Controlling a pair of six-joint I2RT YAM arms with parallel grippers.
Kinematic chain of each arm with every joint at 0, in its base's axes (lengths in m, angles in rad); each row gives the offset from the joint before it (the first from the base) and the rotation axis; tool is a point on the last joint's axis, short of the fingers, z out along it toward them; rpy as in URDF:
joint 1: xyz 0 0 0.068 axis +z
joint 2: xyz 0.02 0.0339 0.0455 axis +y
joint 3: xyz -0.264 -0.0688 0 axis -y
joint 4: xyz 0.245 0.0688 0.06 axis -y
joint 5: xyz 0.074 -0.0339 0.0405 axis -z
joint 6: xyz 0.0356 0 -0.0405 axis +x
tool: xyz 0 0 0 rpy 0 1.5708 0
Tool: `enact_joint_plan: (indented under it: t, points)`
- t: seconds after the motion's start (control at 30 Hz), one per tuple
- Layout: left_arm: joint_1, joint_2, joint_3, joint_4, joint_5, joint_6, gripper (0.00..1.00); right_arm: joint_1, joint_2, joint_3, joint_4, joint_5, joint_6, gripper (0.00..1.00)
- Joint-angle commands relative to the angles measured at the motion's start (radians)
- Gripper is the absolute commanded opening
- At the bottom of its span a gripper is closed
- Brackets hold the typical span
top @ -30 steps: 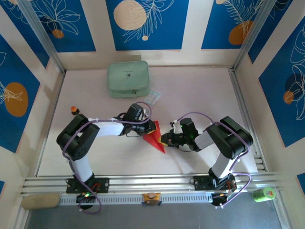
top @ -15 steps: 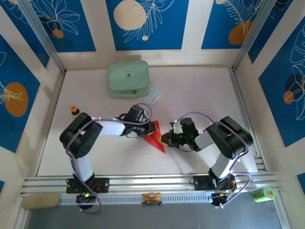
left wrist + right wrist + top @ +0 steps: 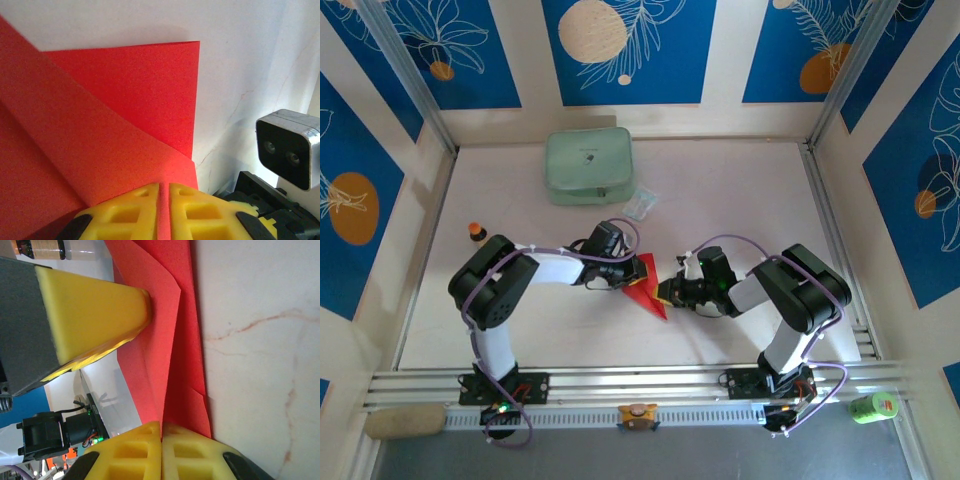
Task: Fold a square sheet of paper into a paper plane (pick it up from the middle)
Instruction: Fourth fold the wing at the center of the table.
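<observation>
Because a fold seemingly needs the sheet anchored from both sides, at the middle of the table (image 3: 740, 200) the left gripper (image 3: 164, 187) and right gripper (image 3: 161, 426) meet, the left part open and the right pinched shut on the part-folded square sheet of paper (image 3: 647, 291) lying between them.

Around the red sheet (image 3: 647, 285), the table (image 3: 750, 190) lies open from 1 to 2 o'clock. The green pouch (image 3: 588, 166) blocks 11, the clear packet (image 3: 641, 204) 12; what looks like a small bottle (image 3: 476, 232) stands near 9.
</observation>
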Motion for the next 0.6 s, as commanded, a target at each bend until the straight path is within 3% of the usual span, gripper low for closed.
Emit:
enact_joint_plan:
  t: [0.0, 0.2, 0.57]
  points:
    - [-0.005, 0.022, 0.017, -0.068, -0.009, 0.027, 0.14, -0.014, 0.003, -0.004, -0.093, 0.044, 0.000, 0.08]
    - [-0.006, 0.039, 0.022, -0.098, -0.012, 0.035, 0.13, -0.013, -0.048, -0.004, -0.128, 0.042, -0.008, 0.17]
    - [-0.005, 0.055, 0.020, -0.092, -0.002, 0.035, 0.13, 0.030, -0.194, 0.032, -0.371, 0.071, -0.111, 0.33]
